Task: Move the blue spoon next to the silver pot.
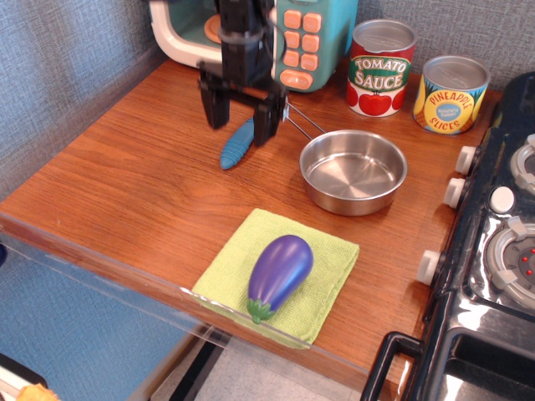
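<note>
The blue spoon (237,144) lies on the wooden counter, its ribbed light-blue handle pointing toward the front left; its metal bowl is hidden behind my gripper. The silver pot (353,171) sits a short way to the spoon's right, its wire handle reaching toward the spoon. My gripper (242,115) hangs just above the spoon's far end with its two black fingers spread wide, one on each side of the spoon, holding nothing.
A purple eggplant (280,266) lies on a green cloth (326,280) near the front edge. A toy microwave (313,38) stands behind the gripper. A tomato sauce can (380,67) and a pineapple can (451,93) stand at the back right. A toy stove (493,251) borders the right side.
</note>
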You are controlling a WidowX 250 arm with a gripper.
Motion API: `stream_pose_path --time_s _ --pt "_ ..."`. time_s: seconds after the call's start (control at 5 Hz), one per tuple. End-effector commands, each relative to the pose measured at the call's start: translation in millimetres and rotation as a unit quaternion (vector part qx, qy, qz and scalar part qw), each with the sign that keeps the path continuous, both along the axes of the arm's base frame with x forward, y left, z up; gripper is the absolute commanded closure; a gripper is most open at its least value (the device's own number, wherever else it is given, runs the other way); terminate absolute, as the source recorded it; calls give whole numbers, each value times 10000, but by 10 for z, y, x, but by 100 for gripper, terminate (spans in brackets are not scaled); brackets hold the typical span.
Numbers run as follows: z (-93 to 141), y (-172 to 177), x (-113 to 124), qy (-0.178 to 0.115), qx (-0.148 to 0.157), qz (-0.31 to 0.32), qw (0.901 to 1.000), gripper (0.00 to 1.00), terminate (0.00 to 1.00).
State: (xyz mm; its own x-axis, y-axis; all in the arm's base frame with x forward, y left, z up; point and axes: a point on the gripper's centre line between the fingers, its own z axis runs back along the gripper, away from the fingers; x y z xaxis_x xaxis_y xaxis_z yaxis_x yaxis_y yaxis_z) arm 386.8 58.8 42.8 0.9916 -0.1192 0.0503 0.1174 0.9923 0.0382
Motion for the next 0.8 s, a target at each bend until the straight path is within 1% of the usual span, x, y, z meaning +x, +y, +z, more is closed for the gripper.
stream_pose_path --time_s 0.0,0.2,0.4,0.6 --pt "430 -190 -250 -395 30 5 9992 0 0" --pt "392 -205 -317 -301 19 3 9995 0 0" --pt "392 -205 -317 -301 19 3 9995 0 0" --pt "392 -205 -317 -301 19 3 9995 0 100"
